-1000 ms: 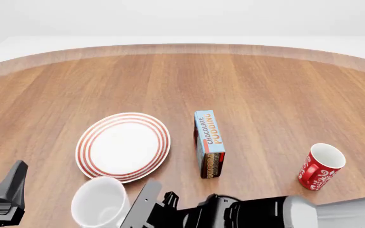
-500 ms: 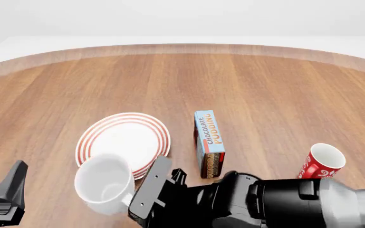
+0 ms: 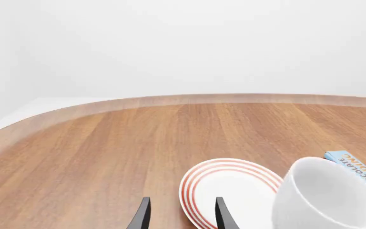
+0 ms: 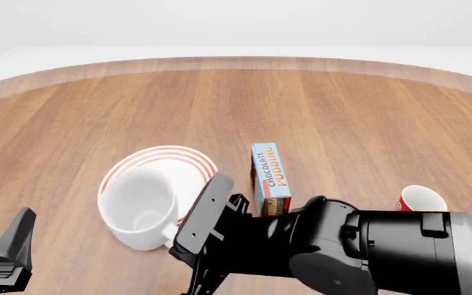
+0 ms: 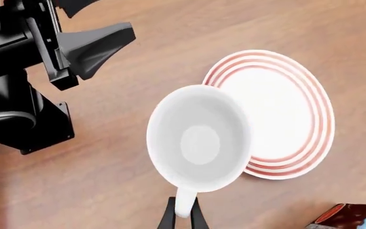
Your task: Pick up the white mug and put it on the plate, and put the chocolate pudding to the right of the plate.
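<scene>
The white mug [image 4: 137, 208] hangs in the air, tilted, over the near left part of the plate [image 4: 188, 167]. My right gripper [image 4: 174, 233] is shut on the mug's handle [image 5: 184, 202], its thin fingers [image 5: 169, 215] pinching it from both sides. In the right wrist view the mug [image 5: 199, 138] overlaps the red-ringed plate [image 5: 285, 114]. The chocolate pudding [image 4: 270, 176] stands on its long edge just right of the plate, partly behind the right arm. My left gripper [image 4: 10, 249] sits low at the near left, open and holding nothing [image 3: 181, 218].
A red mug with white patterns [image 4: 421, 200] stands at the right, mostly hidden behind the bulky right arm [image 4: 367, 252]. The table's curved far edge [image 4: 236, 61] runs across the back. The left arm's body [image 5: 30, 71] shows in the right wrist view.
The right gripper has raised the white mug off the table near the front edge and carried it forward, over the plate's near part. The left gripper has stayed still.
</scene>
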Robot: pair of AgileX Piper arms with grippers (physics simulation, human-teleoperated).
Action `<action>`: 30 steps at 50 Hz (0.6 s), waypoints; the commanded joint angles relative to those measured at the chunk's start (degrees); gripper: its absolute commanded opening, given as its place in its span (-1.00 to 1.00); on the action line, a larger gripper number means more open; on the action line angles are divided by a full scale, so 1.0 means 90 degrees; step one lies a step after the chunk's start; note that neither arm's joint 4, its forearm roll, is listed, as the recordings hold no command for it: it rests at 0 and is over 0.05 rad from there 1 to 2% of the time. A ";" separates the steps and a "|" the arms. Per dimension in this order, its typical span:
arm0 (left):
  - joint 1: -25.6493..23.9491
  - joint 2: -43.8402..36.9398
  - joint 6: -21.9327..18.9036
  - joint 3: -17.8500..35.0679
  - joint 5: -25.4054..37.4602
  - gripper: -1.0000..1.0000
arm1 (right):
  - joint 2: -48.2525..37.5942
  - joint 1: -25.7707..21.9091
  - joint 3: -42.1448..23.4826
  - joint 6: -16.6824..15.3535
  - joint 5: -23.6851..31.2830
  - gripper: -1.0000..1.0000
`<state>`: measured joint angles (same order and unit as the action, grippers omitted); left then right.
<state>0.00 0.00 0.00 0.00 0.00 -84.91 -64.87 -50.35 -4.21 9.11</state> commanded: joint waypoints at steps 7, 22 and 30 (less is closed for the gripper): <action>0.0000 0.0000 0.0000 0.0000 0.0000 1.00 | 0.0148 0.0243 -0.0223 0.0083 0.0046 -1.00; 0.0000 0.0000 0.0000 0.0000 0.0000 1.00 | -0.0028 0.0355 -0.0397 0.0202 -0.0010 -1.00; 0.0000 0.0000 0.0000 0.0000 0.0000 1.00 | 0.0002 0.0389 -0.0437 0.0256 -0.0029 -1.00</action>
<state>0.00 0.00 0.00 0.00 0.00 -85.04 -61.89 -53.51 -2.81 9.14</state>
